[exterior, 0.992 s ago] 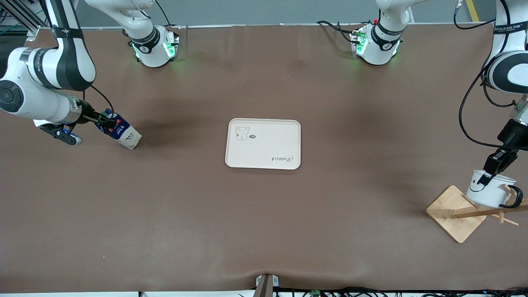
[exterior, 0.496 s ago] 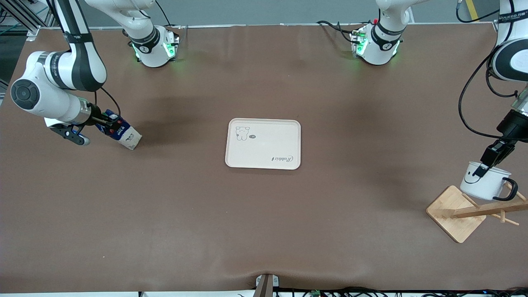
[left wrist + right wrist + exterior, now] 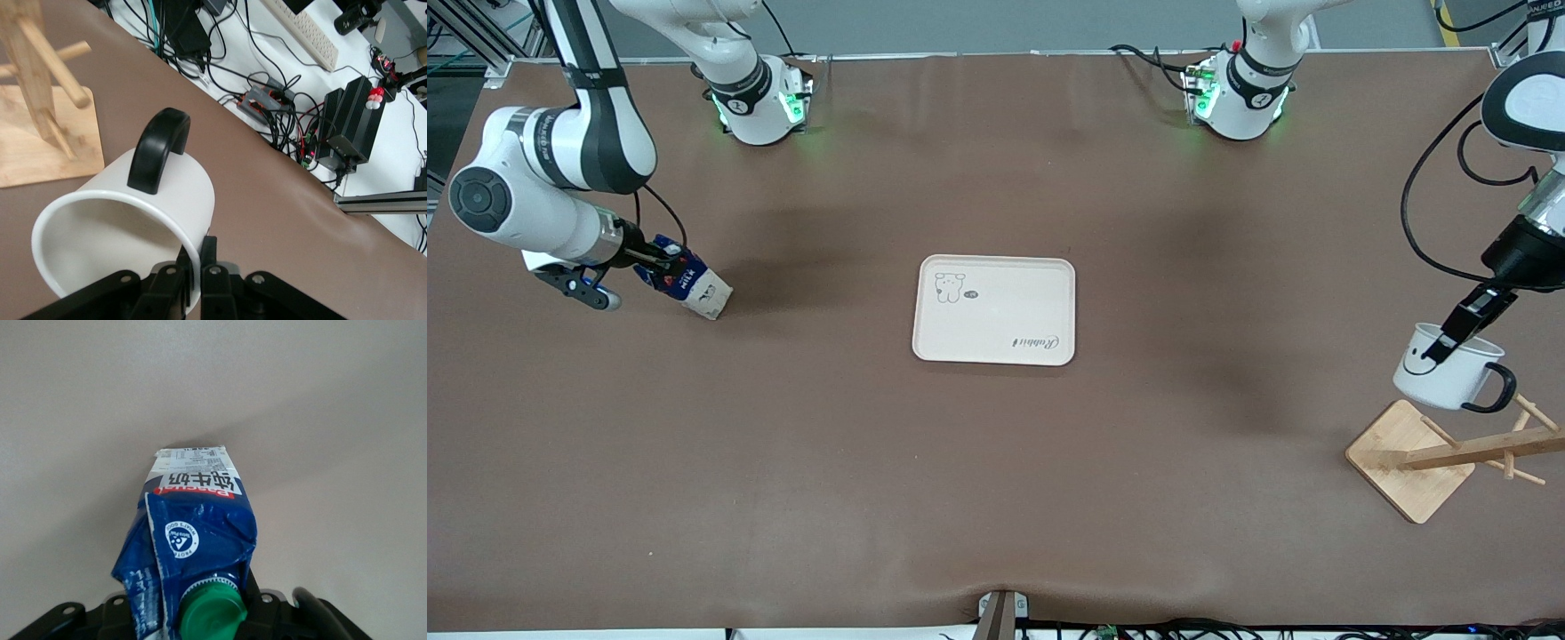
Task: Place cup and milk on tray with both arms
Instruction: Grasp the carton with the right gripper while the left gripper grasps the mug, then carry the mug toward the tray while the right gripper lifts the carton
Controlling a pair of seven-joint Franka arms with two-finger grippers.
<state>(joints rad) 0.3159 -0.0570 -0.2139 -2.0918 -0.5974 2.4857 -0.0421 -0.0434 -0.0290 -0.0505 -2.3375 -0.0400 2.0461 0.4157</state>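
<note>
The white cup (image 3: 1449, 378) with its smiley face and black handle hangs in the air over the wooden rack, tilted, mouth up. My left gripper (image 3: 1440, 347) is shut on its rim; in the left wrist view the fingers (image 3: 208, 250) pinch the cup (image 3: 133, 220) wall, one inside and one outside. The blue milk (image 3: 689, 286) carton stands upright at the right arm's end of the table. My right gripper (image 3: 660, 262) is closing on its gable top. In the right wrist view the milk (image 3: 193, 520) top is creased beside the green cap. The cream tray (image 3: 994, 309) lies mid-table, bare.
A wooden rack (image 3: 1414, 458) with a square base and slanted pegged post stands at the left arm's end, just under the cup; its pegs (image 3: 70, 53) show close to the cup's handle. Cables and electronics (image 3: 280, 100) lie off the table edge.
My left gripper has lifted the cup up off the rack's peg and a little toward the tray. The right gripper is closing on the milk's top and its arm shifted slightly.
</note>
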